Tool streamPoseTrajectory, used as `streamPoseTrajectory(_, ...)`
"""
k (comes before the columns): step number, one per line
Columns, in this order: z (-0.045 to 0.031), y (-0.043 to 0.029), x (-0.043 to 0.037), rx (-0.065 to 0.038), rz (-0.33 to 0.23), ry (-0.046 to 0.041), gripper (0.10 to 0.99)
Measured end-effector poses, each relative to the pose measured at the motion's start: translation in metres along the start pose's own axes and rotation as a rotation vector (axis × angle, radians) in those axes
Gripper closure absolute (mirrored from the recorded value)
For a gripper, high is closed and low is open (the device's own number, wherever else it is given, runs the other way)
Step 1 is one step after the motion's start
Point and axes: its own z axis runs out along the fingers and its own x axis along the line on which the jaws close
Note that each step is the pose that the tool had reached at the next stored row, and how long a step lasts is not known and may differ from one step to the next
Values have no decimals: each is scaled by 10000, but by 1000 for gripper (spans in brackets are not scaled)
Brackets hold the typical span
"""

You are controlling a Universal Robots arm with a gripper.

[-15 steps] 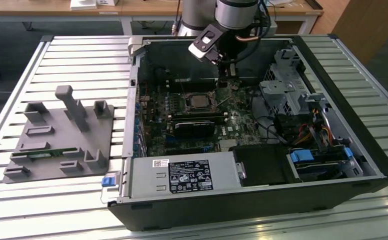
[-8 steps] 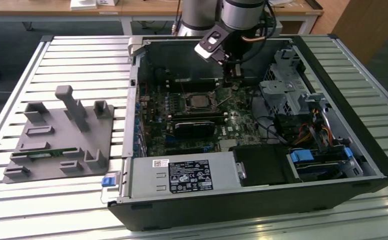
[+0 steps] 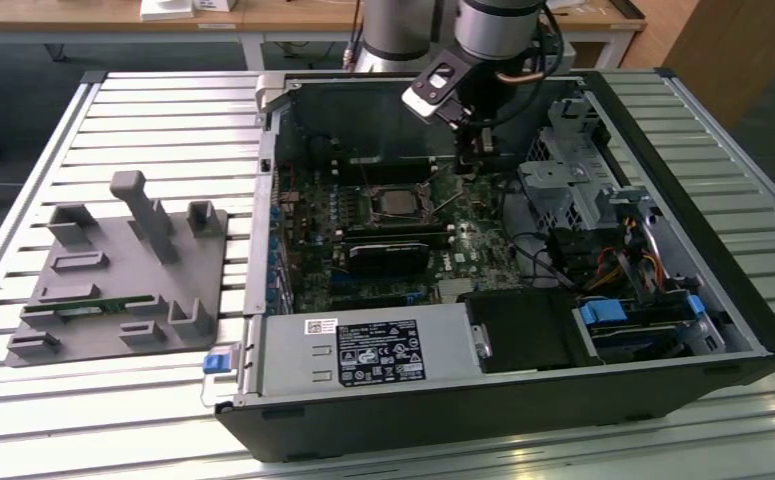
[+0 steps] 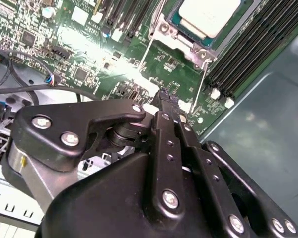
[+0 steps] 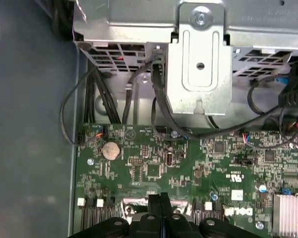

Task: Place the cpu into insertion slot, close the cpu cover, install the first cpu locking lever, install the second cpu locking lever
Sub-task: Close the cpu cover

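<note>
On the slatted table (image 3: 107, 110), computer case (image 3: 494, 420): an open black tower is laid on its side, with a grey moulded fixture (image 3: 120, 290) set well apart toward the exterior view's left.
Motherboard (image 3: 474, 250): the green board is seen lying flat on the floor of the case; in the first wrist view it is bordered by a metal drive cage (image 5: 198, 64) and black cables.
Arm (image 3: 494, 30): it is lowered into the case from above.
Gripper (image 3: 474, 165): its black fingers are seen drawn together in both wrist views (image 4: 165, 96) (image 5: 161, 197), with nothing gripped between them; it is held just above the board, near the socket.
Insertion slot (image 3: 395, 190): it is placed mid-board, beside the long memory slots (image 4: 258, 44).
Cpu cover (image 4: 186, 43): the grey frame is seen lying around the chip.
Cpu (image 4: 208, 15): the silvery chip is seated in the insertion slot.
Locking levers (image 4: 148, 47) (image 4: 203, 82): two thin wire rods are angled out from the socket toward the gripper; whether either is latched cannot be told.
</note>
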Motion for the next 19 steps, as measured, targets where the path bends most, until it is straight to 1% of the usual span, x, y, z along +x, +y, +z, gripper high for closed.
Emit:
streamPoseTrajectory(12, 26, 167, 26, 2, -1, -4, 980)
streamPoseTrajectory(15, 50, 192, 29, 12, -2, -30, 980)
streamPoseTrajectory(19, 111, 201, 36, 28, 0, -47, 980)
